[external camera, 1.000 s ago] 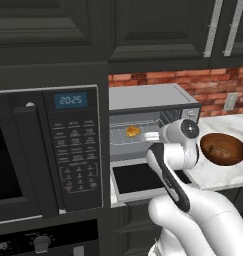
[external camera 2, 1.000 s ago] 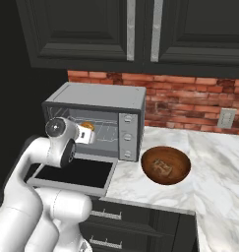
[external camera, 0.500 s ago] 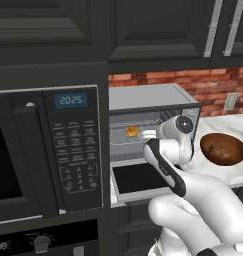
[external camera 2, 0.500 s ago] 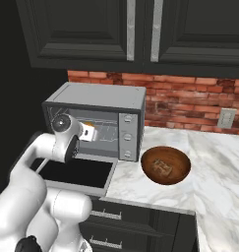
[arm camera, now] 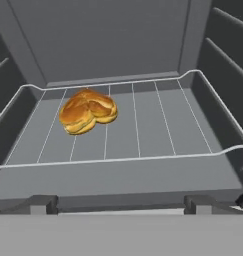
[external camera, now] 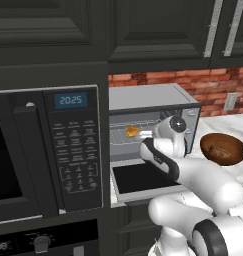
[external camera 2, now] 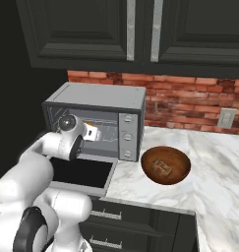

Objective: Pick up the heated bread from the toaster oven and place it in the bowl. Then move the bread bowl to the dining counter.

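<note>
The toaster oven (external camera: 153,125) is standing at the back of the marble worktop (external camera 2: 209,167), against the brick wall (external camera 2: 190,106), with its dark glass door (external camera 2: 81,173) lying dropped flat and overhanging the worktop's front edge. The heated bread (arm camera: 88,110) is sitting on the wire rack (arm camera: 158,125) inside, toward the rack's left rear in the hand view, leaving the right half of the rack open. It is lying clear of the rack's raised front wire and of the oven's side walls.

The claw (external camera 2: 91,132) is hanging just inside the oven mouth, above the lowered door, with its jaws spread wide and nothing between them; it is not touching the bread. The arm is reaching in over the door's outer edge.

The bowl (external camera 2: 166,165) is resting on the worktop just to the right of the oven, near its knob panel, apart from it. The microwave (external camera: 45,155) is built into the tall dark cabinet to the left of the oven.
</note>
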You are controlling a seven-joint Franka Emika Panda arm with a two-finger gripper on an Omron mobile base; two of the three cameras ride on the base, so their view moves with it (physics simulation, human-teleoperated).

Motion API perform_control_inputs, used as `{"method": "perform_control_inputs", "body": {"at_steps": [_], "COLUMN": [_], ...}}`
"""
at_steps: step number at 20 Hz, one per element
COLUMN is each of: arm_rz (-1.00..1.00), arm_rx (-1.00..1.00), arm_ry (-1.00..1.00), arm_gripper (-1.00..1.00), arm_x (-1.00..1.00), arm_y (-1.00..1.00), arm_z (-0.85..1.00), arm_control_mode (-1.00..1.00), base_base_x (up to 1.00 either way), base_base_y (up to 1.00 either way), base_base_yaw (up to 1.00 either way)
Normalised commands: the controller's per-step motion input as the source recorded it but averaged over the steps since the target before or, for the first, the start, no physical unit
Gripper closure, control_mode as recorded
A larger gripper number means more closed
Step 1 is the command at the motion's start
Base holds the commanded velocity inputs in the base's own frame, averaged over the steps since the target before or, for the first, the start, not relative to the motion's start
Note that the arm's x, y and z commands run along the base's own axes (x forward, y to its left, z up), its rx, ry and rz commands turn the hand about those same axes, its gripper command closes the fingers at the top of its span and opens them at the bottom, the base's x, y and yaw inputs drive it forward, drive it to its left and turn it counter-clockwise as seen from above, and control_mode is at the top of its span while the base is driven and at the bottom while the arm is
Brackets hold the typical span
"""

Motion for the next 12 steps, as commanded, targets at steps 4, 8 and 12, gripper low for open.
{"method": "perform_control_inputs", "body": {"at_steps": [4, 8, 12], "arm_rz": [0.0, 0.0, 0.0], "arm_rx": [0.0, 0.0, 0.0], "arm_ry": [0.0, 0.0, 0.0], "arm_gripper": [-1.0, -1.0, -1.0], "arm_x": [0.41, 0.34, 0.37], "arm_y": [0.0, 0.0, 0.0], "arm_z": [-0.21, -0.31, -0.28], "arm_control_mode": [-1.0, -1.0, -1.0], "base_base_x": [0.0, 0.0, 0.0], "base_base_y": [0.0, 0.0, 0.0], "base_base_yaw": [0.0, 0.0, 0.0]}}
